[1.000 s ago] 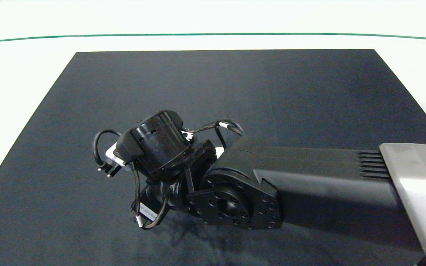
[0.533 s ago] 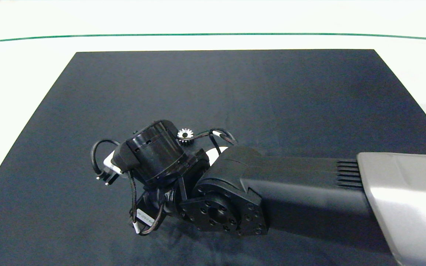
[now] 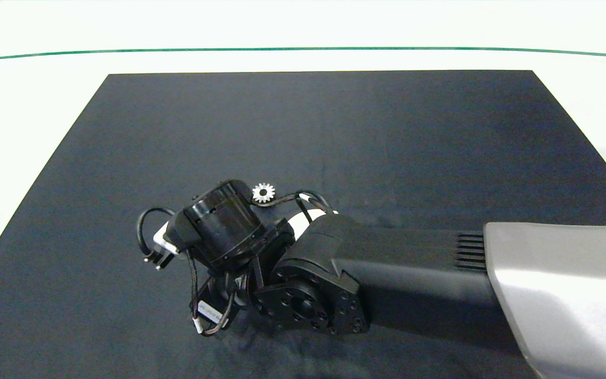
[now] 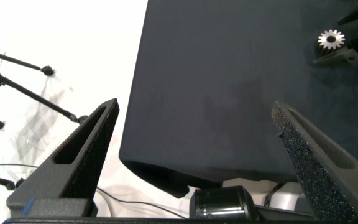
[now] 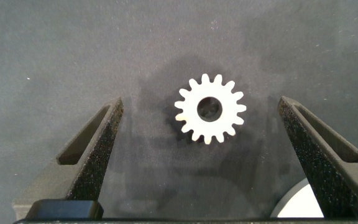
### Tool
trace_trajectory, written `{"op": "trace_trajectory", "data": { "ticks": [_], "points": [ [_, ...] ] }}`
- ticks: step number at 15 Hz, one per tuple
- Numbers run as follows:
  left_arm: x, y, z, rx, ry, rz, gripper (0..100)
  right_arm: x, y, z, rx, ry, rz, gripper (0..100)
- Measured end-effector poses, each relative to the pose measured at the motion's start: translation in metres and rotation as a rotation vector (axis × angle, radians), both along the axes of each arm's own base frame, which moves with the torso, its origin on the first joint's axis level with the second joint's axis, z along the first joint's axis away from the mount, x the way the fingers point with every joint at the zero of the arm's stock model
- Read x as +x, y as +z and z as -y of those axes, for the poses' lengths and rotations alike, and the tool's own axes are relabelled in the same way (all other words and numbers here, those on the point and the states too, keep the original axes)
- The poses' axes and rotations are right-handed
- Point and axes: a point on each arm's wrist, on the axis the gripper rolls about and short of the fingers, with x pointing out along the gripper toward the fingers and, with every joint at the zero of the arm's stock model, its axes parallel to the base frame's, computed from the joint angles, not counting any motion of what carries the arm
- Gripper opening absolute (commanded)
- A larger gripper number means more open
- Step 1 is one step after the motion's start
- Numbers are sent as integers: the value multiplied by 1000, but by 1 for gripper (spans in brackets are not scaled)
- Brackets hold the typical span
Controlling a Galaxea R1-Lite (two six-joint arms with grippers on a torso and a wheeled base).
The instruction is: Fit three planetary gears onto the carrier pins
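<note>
The right arm (image 3: 413,263) reaches in from the right across the black mat (image 3: 334,131), its wrist bent down over the near-left part of the mat. The right gripper (image 5: 204,149) hangs above the mat with its jaws spread wide, and one planetary gear (image 5: 210,108) lies flat between them, touching neither foam pad. This gear rests on the mat with its round bore facing up.

From above, the same planetary gear (image 3: 263,192) lies flat on the mat just beyond the wrist housing, next to a looping black cable (image 3: 303,196). A sliver of something white (image 3: 298,221) peeks out from under the arm; it may be the edge of the carrier disc, but too little shows to be sure, and no pins can be made out.

The left gripper (image 4: 197,149) is held off the mat's left edge over the pale table, jaws wide and holding nothing. Far across the mat its camera also catches a gear (image 4: 331,40).
</note>
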Motion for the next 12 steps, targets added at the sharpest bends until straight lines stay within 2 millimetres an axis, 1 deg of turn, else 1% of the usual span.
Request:
{"op": "trace_trajectory", "data": {
  "ticks": [5, 12],
  "points": [
    [-1, -3, 0, -3, -1, -14, 100, 2, -4, 0, -12, 0, -1, 99],
    [-3, -3, 0, -2, -1, -7, 100, 7, -3, 0, 1, 0, 18, 84]
  ]
}}
